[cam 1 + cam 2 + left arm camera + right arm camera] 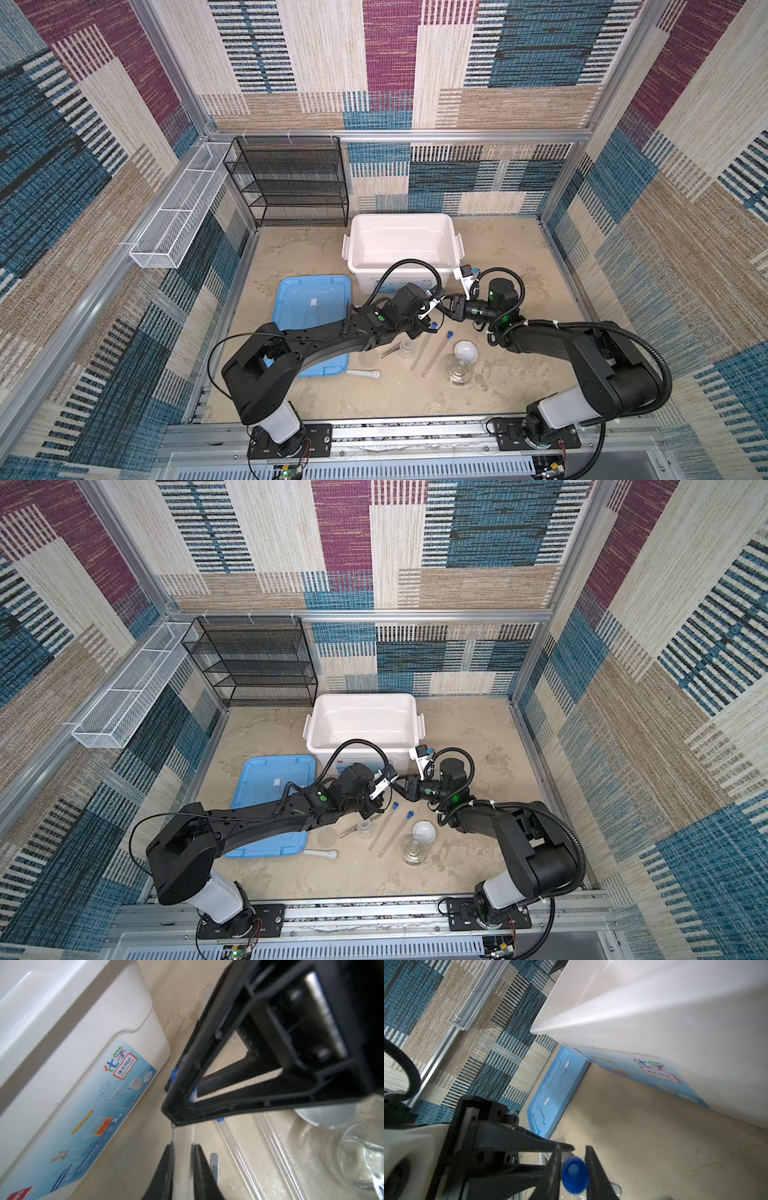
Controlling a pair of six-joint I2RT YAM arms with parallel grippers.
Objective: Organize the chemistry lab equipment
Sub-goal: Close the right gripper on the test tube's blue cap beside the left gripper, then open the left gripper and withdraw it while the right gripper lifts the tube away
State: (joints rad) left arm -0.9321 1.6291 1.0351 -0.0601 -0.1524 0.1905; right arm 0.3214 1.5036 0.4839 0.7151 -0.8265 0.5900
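1 tube (182,1176) runs from claw to claw — left claw (182,1147) grips its glass, right claw (573,1147) is part open around its blue cap (574,1175).

The left arm (324,338) and right arm (548,336) are showing black shells, white bases. Ribbed black cables (409,261) are looping mid-frame.
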